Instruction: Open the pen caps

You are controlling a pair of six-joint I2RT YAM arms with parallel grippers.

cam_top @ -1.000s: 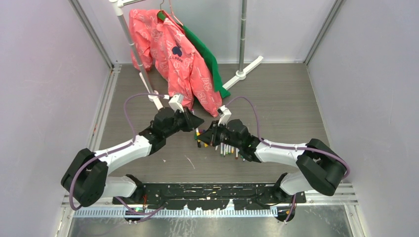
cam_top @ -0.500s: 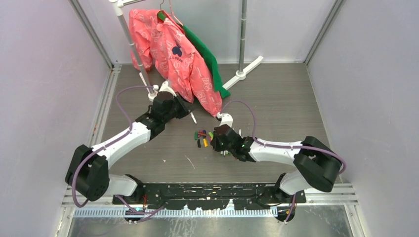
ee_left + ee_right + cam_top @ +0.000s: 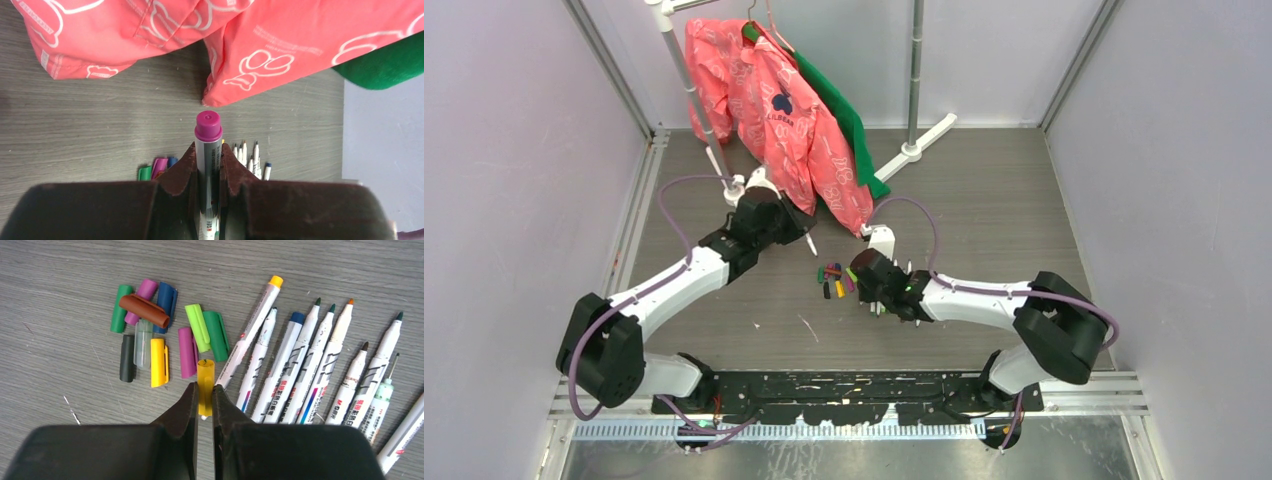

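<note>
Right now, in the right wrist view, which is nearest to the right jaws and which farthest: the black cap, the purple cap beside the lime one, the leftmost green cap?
1. Purple cap, lower centre.
2. Black cap, lower left.
3. Leftmost green cap, upper left.

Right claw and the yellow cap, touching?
Touching. The right wrist view shows the yellow cap pinched between both fingers of the right claw, with no gap on either side.
</note>
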